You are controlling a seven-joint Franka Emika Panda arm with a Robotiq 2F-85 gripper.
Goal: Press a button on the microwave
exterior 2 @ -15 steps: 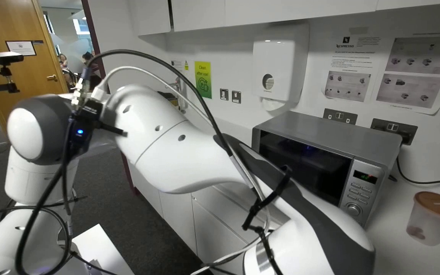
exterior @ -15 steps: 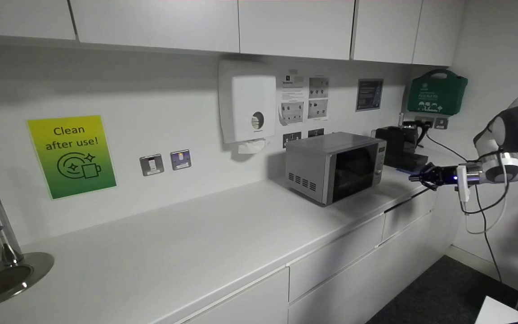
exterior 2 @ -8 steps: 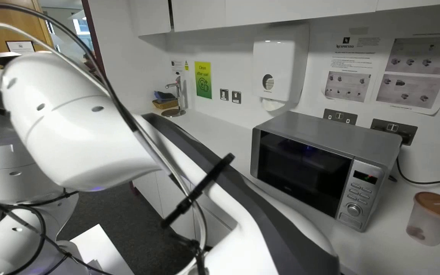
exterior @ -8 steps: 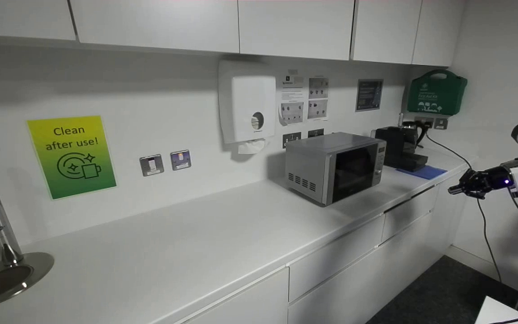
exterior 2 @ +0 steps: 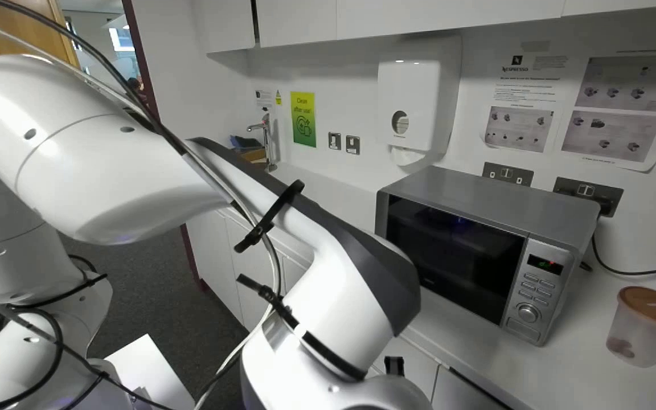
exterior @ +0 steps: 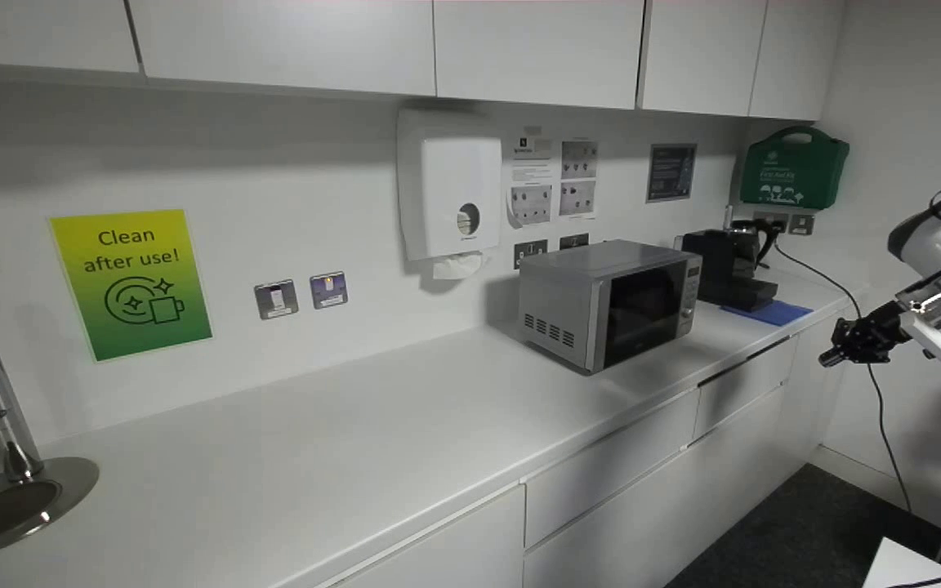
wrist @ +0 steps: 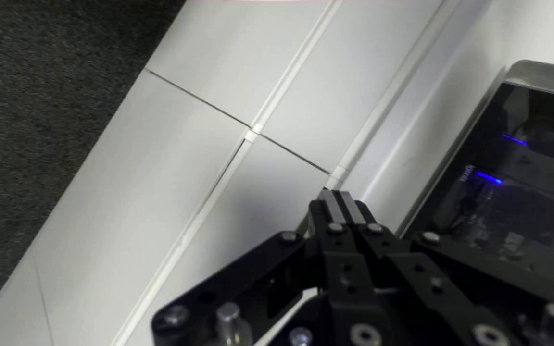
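Claw (wrist: 340, 199) closed up: grey pads (wrist: 333, 206) side by side at the tips, just a thin dark line btwn 'em. Arm (exterior: 940, 249) runs up & R from claw in an ext. view. Microwave (exterior: 609, 306) sits L of claw there, on the white countertop (exterior: 340, 425), w/ a clear gap btwn claw & microwave; in wrist view it's R of the tips, dark glass door (wrist: 508, 202) w/ blue light reflections. Control panel (exterior 2: 538, 290) = end of microwave's front nearest claw; display (exterior 2: 544, 263) on it lit green, digits too small to read, small buttons (exterior 2: 534, 288) & knob (exterior 2: 527, 312) below.

Wrist view: tips overlap countertop's front edge, exact gap unclear. White drawer fronts (wrist: 267, 178) L of claw, dark carpet (wrist: 56, 86) further up-L.

In an ext. view: black countertop appliance (exterior: 711, 265) up-L of claw, past microwave, type unclear; flat blue sheet (exterior: 781, 313) just up-L of claw, by that appliance's base. Green first aid kit (exterior: 796, 184) on wall above claw, a bit L. Paper towel dispenser (exterior: 450, 188) well off up-L, on wall; "Clean after use!" poster (exterior: 131, 286) further L; chrome tap (exterior: 1, 416) furthest L. Tub w/ orange-brown lid (exterior 2: 647, 327) stands by microwave's panel end; pos. vs claw unclear.
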